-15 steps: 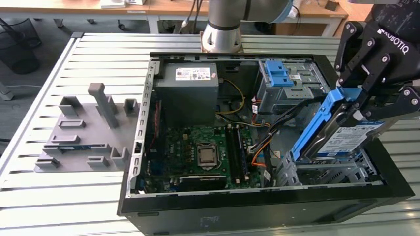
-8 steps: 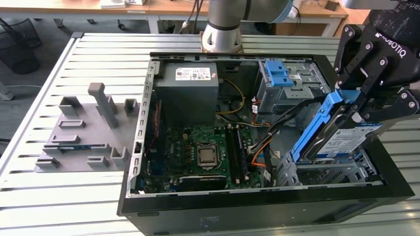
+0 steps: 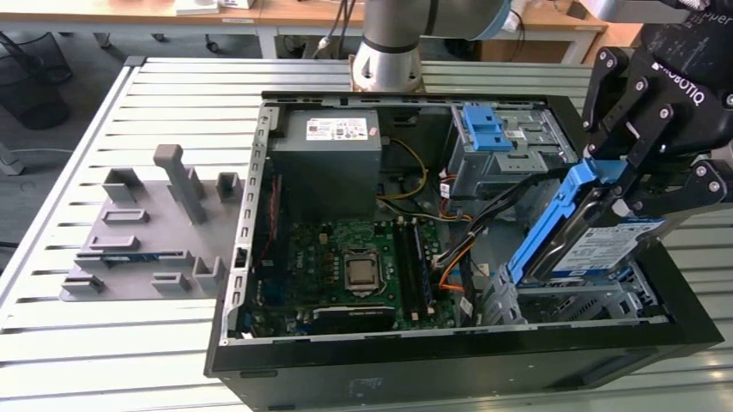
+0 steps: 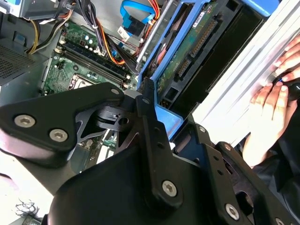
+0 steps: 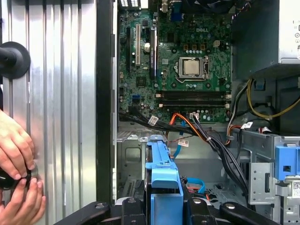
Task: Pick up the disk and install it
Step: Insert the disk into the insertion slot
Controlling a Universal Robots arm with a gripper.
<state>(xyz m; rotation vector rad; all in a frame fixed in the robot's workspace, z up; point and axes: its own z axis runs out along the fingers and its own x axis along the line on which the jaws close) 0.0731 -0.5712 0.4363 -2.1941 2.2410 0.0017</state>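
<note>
The disk [image 3: 598,247], silver with a white-and-blue label, sits in a blue carrier bracket [image 3: 558,216]. It hangs tilted, lower end down, over the empty metal drive bay [image 3: 578,307] at the front corner of the open computer case, on the exterior view's right. My black gripper [image 3: 622,184] is shut on the disk's upper end. The second wrist view has the disk's green circuit-board side [image 4: 187,51] beyond my fingers [image 4: 146,110]. In the first wrist view the blue bracket [image 5: 162,185] stands between my two fingers [image 5: 133,208], pointing into the case.
Inside the case are the grey power-supply box [image 3: 332,146], the motherboard [image 3: 355,266], a grey cage with blue latches [image 3: 499,137] and loose cables [image 3: 458,257] beside the bay. A grey slotted fixture [image 3: 149,232] lies on the table. A person's hands [image 5: 16,154] rest outside the case wall.
</note>
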